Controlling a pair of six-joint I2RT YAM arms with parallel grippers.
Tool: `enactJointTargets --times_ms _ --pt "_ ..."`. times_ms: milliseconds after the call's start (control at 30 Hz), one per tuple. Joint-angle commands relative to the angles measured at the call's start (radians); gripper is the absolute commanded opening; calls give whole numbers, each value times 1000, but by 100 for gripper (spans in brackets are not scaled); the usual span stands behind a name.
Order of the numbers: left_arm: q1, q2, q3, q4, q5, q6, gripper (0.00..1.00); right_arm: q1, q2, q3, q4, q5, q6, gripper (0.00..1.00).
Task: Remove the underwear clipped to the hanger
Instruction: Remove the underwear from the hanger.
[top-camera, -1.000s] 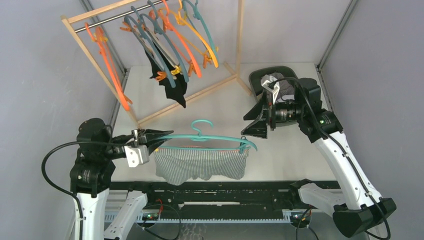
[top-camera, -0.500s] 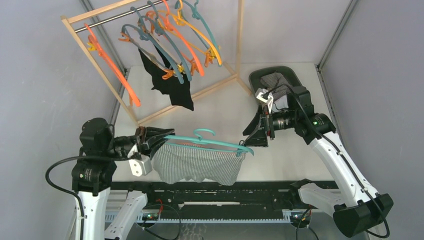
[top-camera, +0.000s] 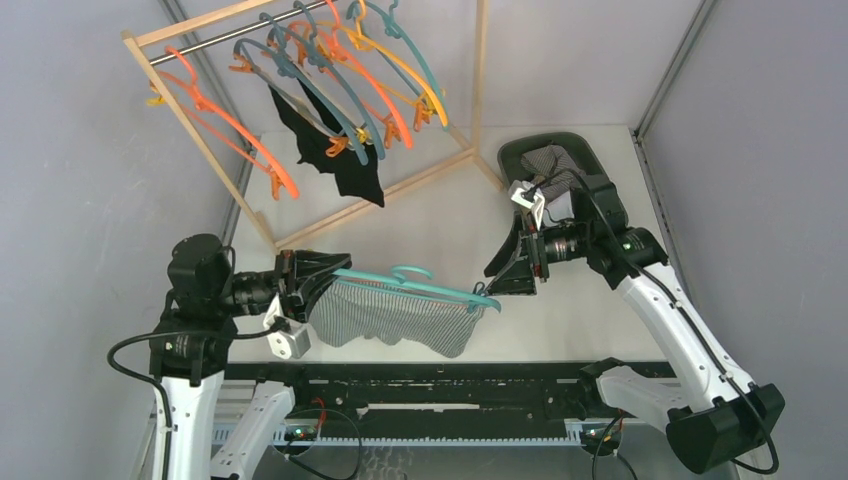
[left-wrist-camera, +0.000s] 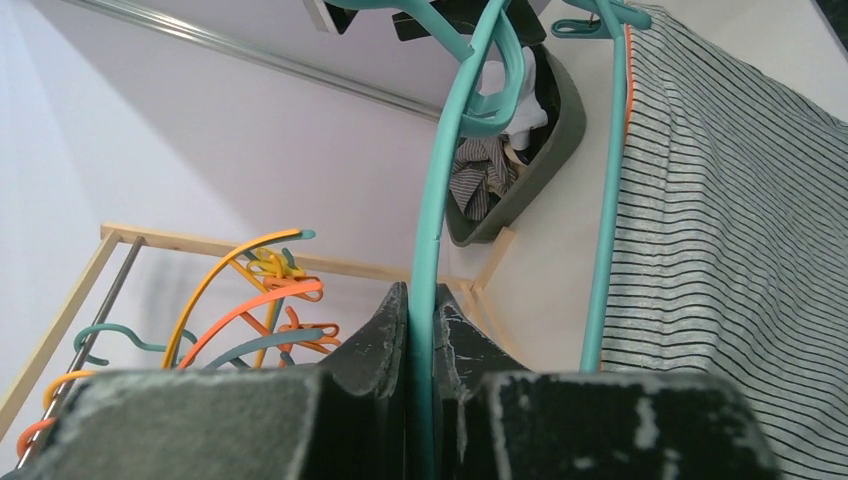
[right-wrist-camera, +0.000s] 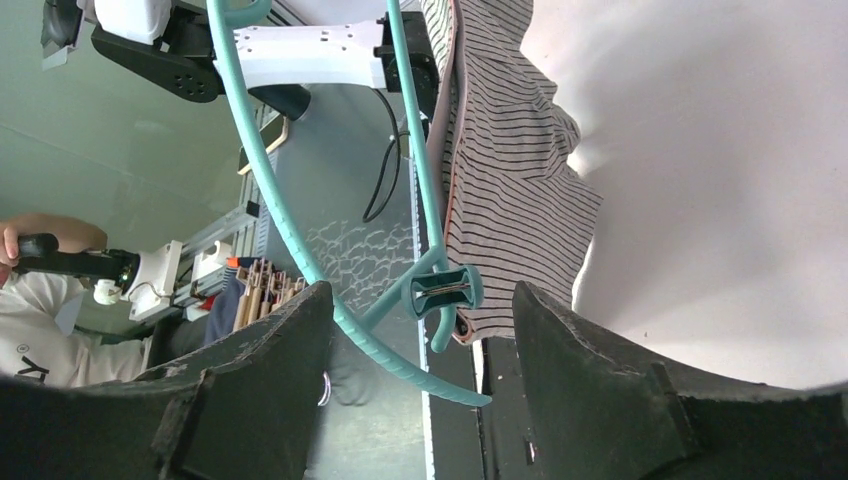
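Teal plastic runs straight between the left gripper's (left-wrist-camera: 420, 300) closed fingers: it is clamped on one end of the teal hanger (top-camera: 410, 283), holding it above the near side of the table (top-camera: 440, 215). The striped underwear (top-camera: 390, 315) hangs below the hanger's bar, grey-white with thin dark lines, an orange edge showing at its waistband – its left part just beside the left gripper's fingers. At the hanger's other end a teal clip (right-wrist-camera: 442, 290) pinches the cloth's corner. The right gripper (right-wrist-camera: 420, 292) stands partly open, one finger on each side of that clip and neither touching it; it holds nothing.

Black underwear (top-camera: 345, 165) is clipped to a hanger on the wooden rack (top-camera: 480, 70) at the back, well apart from both grippers. A dark bin (top-camera: 520, 155) behind the right arm holds more cloth. Dark lettering shows on a white sleeve at the right wrist view's edge (too small to read).
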Motion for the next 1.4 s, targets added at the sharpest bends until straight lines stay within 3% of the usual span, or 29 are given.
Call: enactJointTargets --times_ms 0,133,333,500,1000,1367 --pt "-1 7 -28 33 33 48 0 6 13 1 27 0 -27 66" --pt "-3 15 -32 57 32 8 0 19 33 1 23 27 -46 66" --pt "-13 36 -23 133 17 -185 0 -18 30 1 68 45 -41 66" --pt "-16 48 -15 133 12 -164 0 -60 49 1 76 -10 -35 66" --pt "-31 59 -6 135 -31 -92 0 -9 90 1 -23 -55 -96 66" --pt "-40 57 -10 154 -57 -90 0 7 110 1 -25 -81 -114 52"
